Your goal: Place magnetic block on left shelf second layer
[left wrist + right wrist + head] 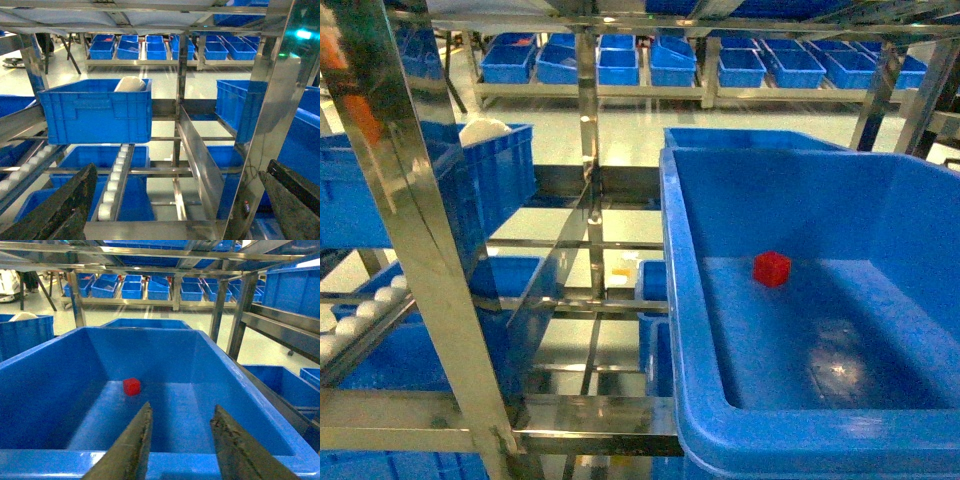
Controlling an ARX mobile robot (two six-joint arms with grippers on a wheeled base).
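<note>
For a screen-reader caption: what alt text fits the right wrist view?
A small red magnetic block sits on the floor of a large deep blue tub, apart from its walls. The right tool, open and empty, hangs over the tub's near rim. Steel rack posts and more blue bins stand behind.

No readable text, labels, brands, numbers or signs on anything in any view.
</note>
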